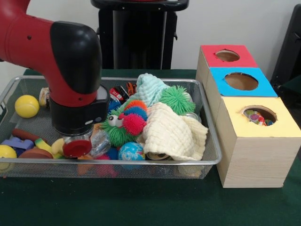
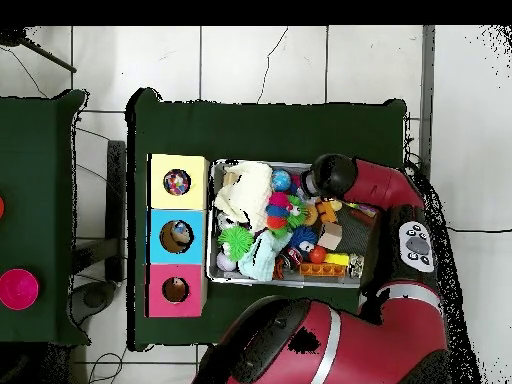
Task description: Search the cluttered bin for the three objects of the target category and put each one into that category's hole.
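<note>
The wire-mesh bin (image 1: pixel 141 162) is full of toys and also shows in the overhead view (image 2: pixel 212 262). My gripper (image 1: pixel 79 139) is low in the bin's left part under the black wrist, among the clutter; its state is hidden. The yellow-topped box (image 1: pixel 277 127) stands nearest, right of the bin. Its hole (image 1: pixel 259 114) shows white cloth with coloured dots inside, and so does the overhead view (image 2: pixel 177 182). No polka-dot cloth shows in the bin itself.
A cream waffle cloth (image 1: pixel 171 134), a mint cloth (image 1: pixel 150 89), spiky balls (image 1: pixel 177 99), a globe ball (image 1: pixel 131 151) and a yellow ball (image 1: pixel 27 106) lie in the bin. The blue-topped box (image 1: pixel 240 82) and red-topped box (image 1: pixel 225 56) stand behind the yellow one.
</note>
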You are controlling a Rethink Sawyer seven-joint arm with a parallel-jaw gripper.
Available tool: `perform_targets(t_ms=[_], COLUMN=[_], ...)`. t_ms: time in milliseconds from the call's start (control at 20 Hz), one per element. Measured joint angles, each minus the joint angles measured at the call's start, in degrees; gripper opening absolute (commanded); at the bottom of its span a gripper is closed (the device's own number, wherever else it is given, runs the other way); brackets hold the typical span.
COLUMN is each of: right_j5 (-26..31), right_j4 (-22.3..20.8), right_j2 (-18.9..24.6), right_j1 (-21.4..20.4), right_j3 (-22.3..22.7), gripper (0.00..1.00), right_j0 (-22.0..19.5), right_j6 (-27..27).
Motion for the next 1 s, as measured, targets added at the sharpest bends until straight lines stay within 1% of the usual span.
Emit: perform_targets(t_ms=[300, 400, 500, 600, 750, 900, 1000], right_j5=[-0.01, -0.02, -0.01, 0.04, 0.87, 3.4, 5.67], right_j4=[0.04, 0.06, 0.08, 0.08, 0.06, 0.06, 0.07], right_j2=[-0.01, -0.12, -0.42, -0.64, -1.05, -1.55, -1.78], right_j1=[-0.41, -1.01, -2.22, -3.93, -7.61, -12.06, -14.52], right_j3=[0.92, 1.84, 3.69, 5.92, 9.96, 13.59, 14.96], gripper=[0.0, 0.0, 0.0, 0.0, 0.0, 0.0, 0.0], right_j0=[0.0, 0.04, 0.15, 0.15, 0.15, 0.15, 0.15], right_j6=[0.0, 0.0, 0.0, 0.0, 0.0, 0.0, 0.0])
